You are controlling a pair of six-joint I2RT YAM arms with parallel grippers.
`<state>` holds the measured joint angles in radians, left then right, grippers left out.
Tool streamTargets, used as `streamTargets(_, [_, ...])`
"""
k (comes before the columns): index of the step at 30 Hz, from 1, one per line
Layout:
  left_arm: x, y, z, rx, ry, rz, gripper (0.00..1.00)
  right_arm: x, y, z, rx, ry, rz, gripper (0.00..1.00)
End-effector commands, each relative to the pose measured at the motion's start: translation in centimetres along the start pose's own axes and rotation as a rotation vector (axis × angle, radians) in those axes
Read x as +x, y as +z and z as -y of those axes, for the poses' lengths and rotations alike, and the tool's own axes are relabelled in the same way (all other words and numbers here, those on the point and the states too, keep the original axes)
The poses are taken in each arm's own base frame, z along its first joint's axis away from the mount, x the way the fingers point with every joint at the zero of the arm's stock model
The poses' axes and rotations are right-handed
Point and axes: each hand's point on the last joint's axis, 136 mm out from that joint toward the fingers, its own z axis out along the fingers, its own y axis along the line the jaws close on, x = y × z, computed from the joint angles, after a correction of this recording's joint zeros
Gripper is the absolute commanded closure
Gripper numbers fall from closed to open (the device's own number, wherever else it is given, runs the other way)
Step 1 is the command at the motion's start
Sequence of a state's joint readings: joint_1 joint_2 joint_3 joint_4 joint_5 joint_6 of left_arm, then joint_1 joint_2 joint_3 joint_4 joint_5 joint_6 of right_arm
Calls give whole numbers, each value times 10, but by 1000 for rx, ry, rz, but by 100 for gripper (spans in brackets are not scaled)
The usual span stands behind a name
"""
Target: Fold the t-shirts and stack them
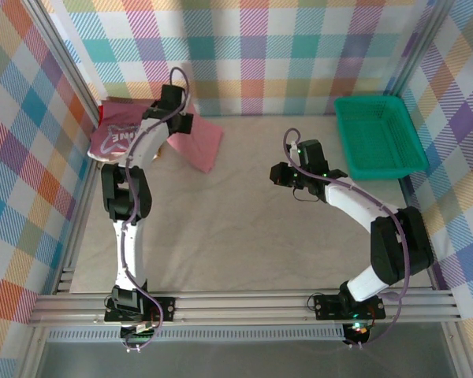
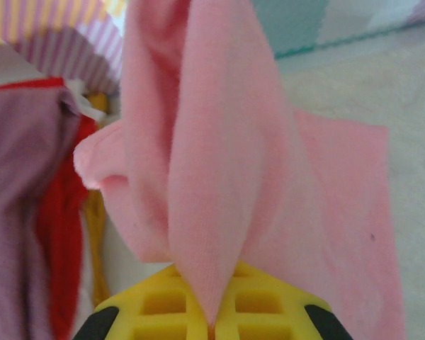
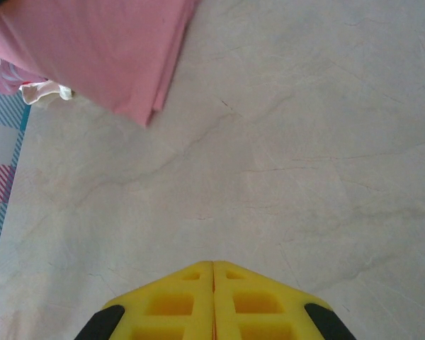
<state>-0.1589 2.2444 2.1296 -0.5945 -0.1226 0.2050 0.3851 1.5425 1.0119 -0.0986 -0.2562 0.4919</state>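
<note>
A salmon-pink t-shirt [image 1: 201,140] lies folded at the back left of the table, one end lifted by my left gripper [image 1: 173,118]. In the left wrist view that gripper [image 2: 212,322] is shut on a pinched fold of the salmon-pink t-shirt [image 2: 212,170], which hangs from the yellow fingers. Left of it sits a pile with a dark pink t-shirt with white lettering [image 1: 114,138] on top and red cloth [image 2: 60,234] beneath. My right gripper [image 1: 277,175] hovers over the bare table middle, shut and empty [image 3: 212,265]. The salmon-pink t-shirt [image 3: 99,49] shows far ahead of it.
A green mesh basket [image 1: 378,135] stands at the back right, empty. Checked walls close the back and both sides. The grey tabletop [image 1: 244,236] lies bare between the arms.
</note>
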Motion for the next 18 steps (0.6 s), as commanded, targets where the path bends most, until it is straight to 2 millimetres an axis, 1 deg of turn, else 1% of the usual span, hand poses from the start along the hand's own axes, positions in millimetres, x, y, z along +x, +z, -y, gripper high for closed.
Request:
streamTargets(1, [-11, -15, -26, 1, 20, -5, 100, -10, -4, -3, 7, -6, 10, 93])
streamTargets(6, [-39, -31, -46, 43, -7, 63, 100, -10, -4, 0, 18, 5, 16, 93])
streamTargets(8, [-49, -37, -49, 72, 1, 89, 100, -8, -3, 1, 18, 13, 13, 93])
streamTargets(11, [-60, -43, -59, 90, 12, 118, 100, -5, -3, 3, 19, 21, 7, 93])
streamTargets(14, [-70, -50, -76, 96, 0, 154, 100, -4, -4, 4, 27, 23, 12, 93])
streamTargets(18, [-75, -60, -108, 91, -32, 200, 100, -5, -7, 5, 36, 24, 14, 93])
